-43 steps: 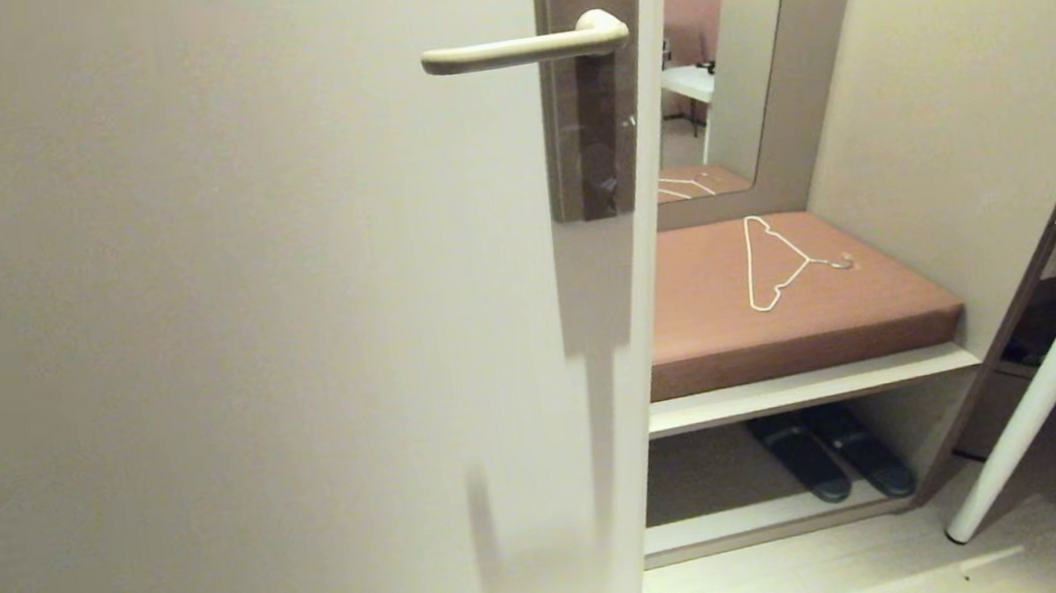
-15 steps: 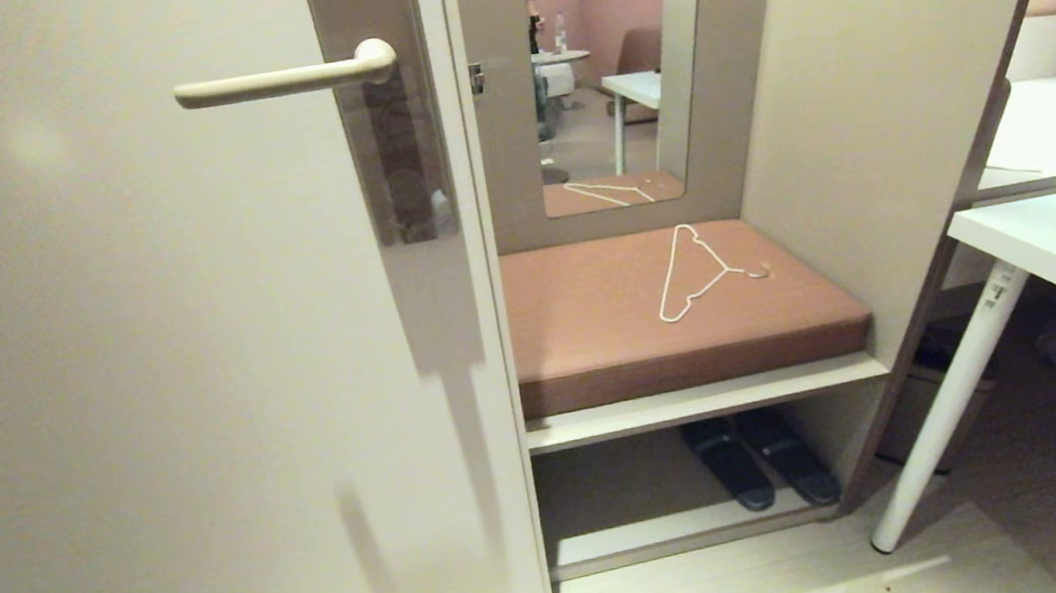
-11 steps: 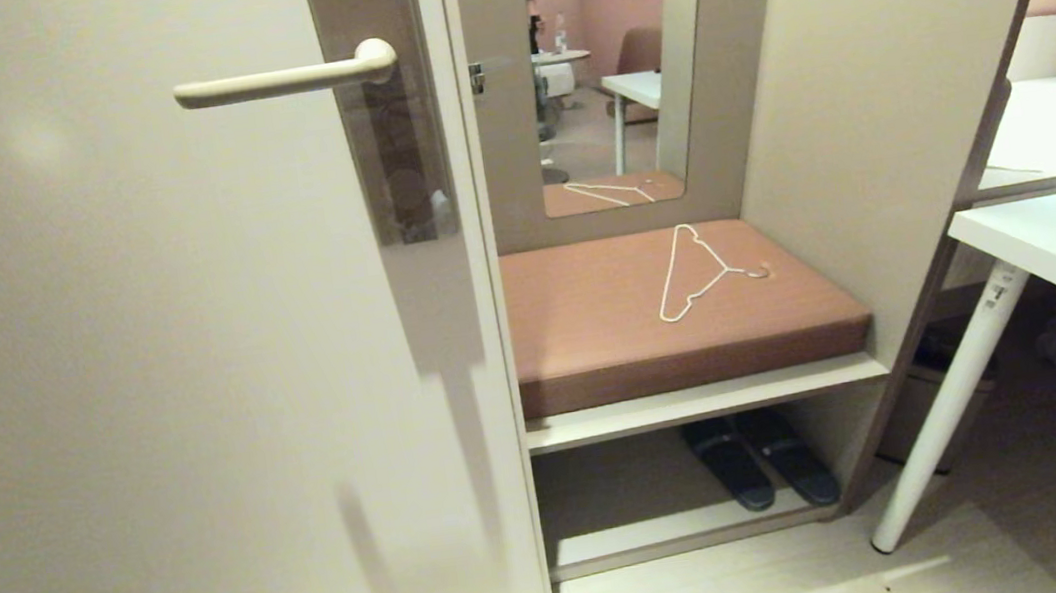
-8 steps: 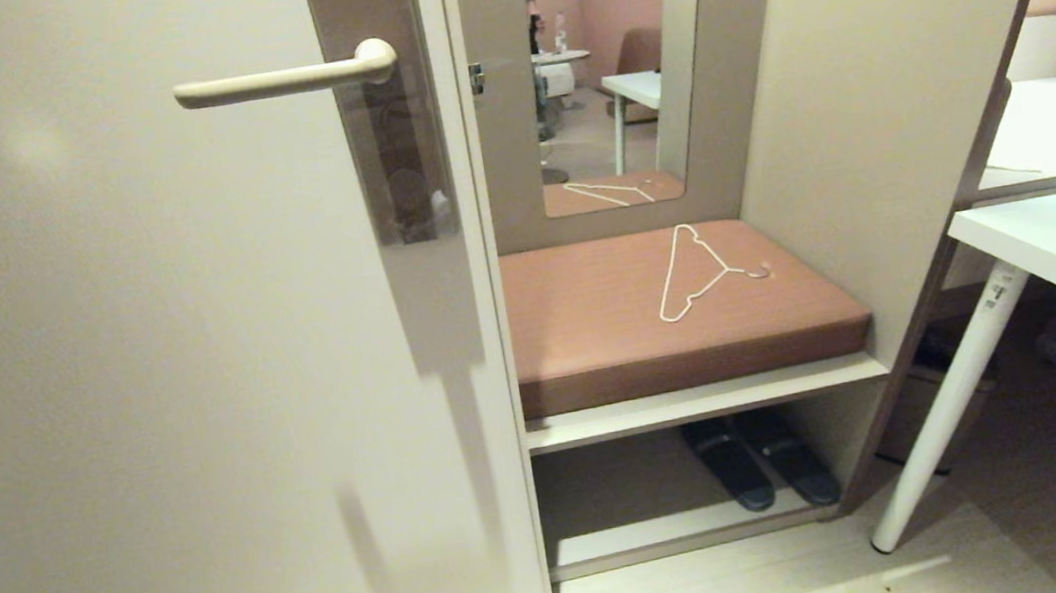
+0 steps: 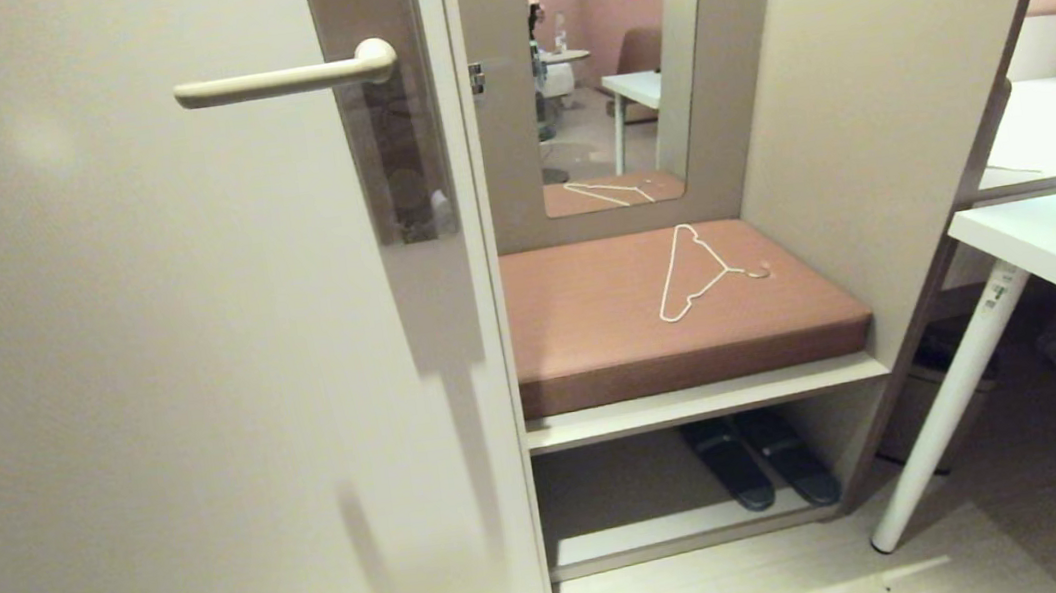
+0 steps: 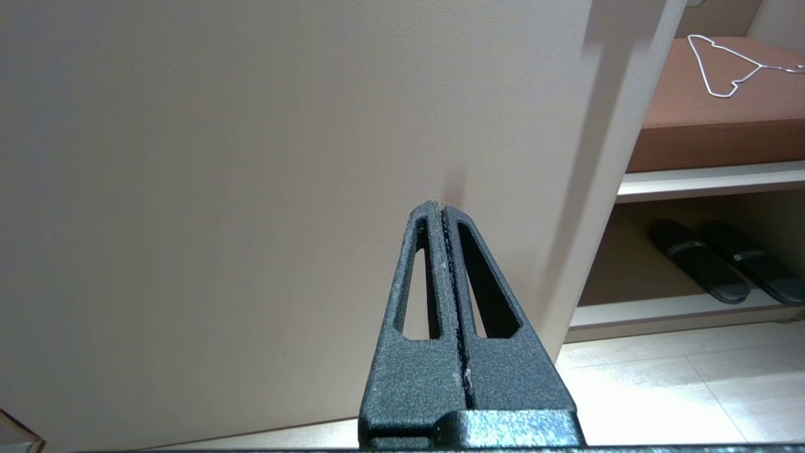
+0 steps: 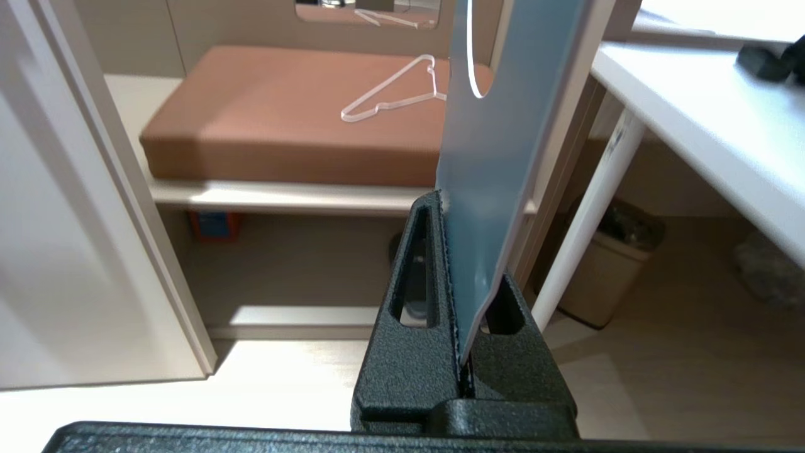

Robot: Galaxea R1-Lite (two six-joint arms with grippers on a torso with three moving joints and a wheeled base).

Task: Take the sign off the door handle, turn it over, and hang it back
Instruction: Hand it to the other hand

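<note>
Blue-grey sign upright, lower end pinched in right tool; door handle bare, level.

The door handle juts toward nine o'clock from its plate, bare, while a wire hanger lies on the cushion toward four o'clock.

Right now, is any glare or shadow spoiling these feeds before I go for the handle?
Head view: door handle sharp, soft shadows below it, bright patch on the floor. Right wrist view: sign in the right gripper is clear, floor washed out. Left wrist view: shut left gripper, door shadowed down its right side.
</note>
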